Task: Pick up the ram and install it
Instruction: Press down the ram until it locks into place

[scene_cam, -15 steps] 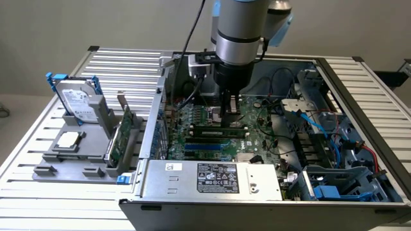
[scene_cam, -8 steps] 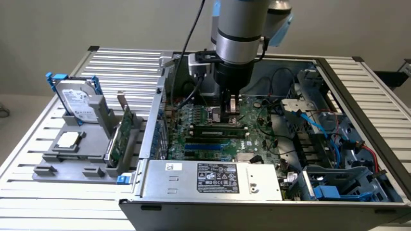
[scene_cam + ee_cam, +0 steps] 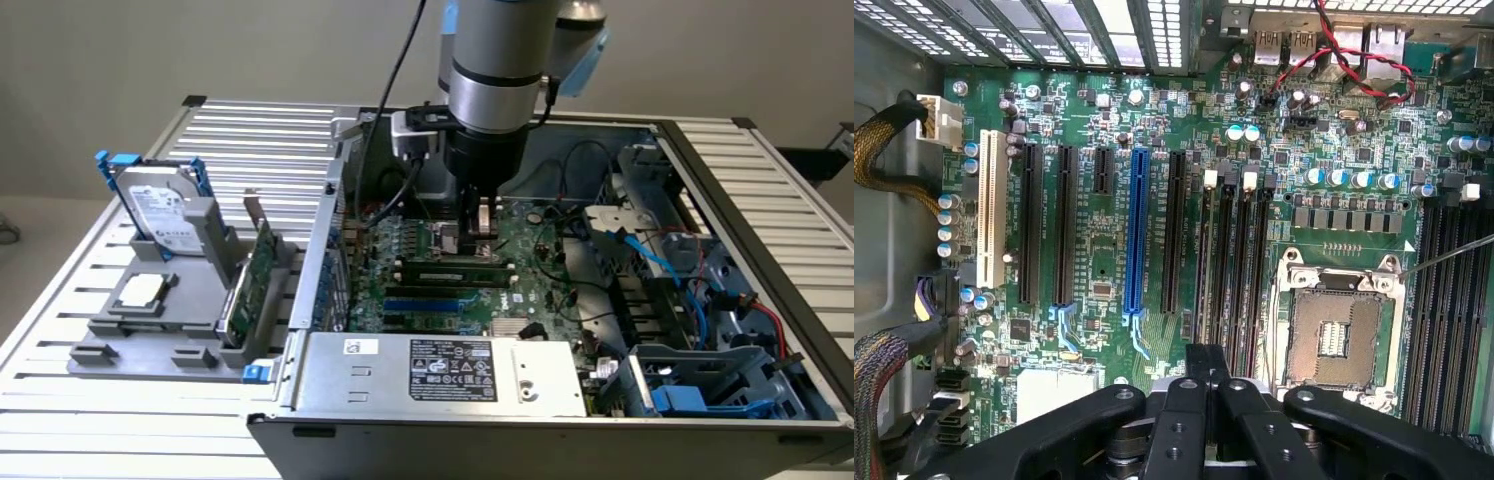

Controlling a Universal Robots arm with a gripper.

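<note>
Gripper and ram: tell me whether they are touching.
Cannot tell. In the exterior view the shut gripper stands right at the ram on the motherboard, yet neither contact nor a gap shows plainly.

Inside the open computer case (image 3: pixel 534 432) on the bench (image 3: pixel 80 400), the jaws are pinched together just over the ram (image 3: pixel 451 268), which lies along the motherboard's slots; a hard drive (image 3: pixel 158 210) stands outside.
</note>
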